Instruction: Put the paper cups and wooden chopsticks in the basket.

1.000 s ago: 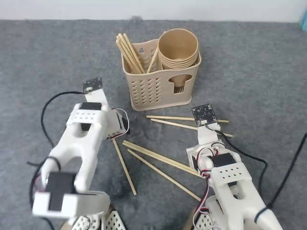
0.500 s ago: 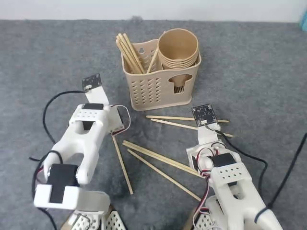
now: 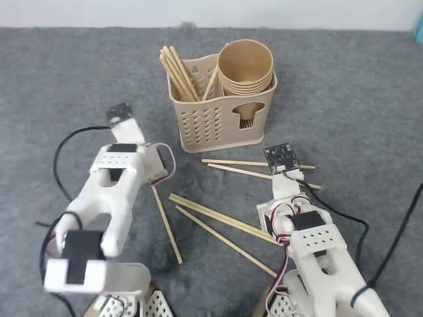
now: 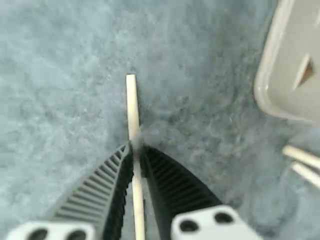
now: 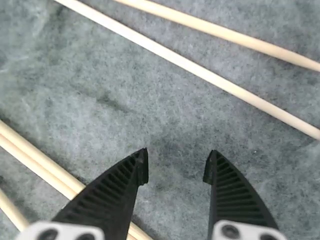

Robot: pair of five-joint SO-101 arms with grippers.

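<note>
Wooden and thin, one stick (image 4: 131, 105) is pinched near its end between the left gripper's (image 4: 134, 147) tight jaws, low in the middle of the left wrist view. I think this is so it can be lifted to the basket (image 3: 218, 125) at the top middle of the high view, where the cups (image 3: 246, 63) already sit stacked. The right gripper (image 5: 175, 167) hangs just above the grey carpet (image 5: 125, 85) with its jaws wide apart and holding nothing, between the loose sticks (image 3: 221, 218) in the lower middle of the high view, likely ready to grab one.
</note>
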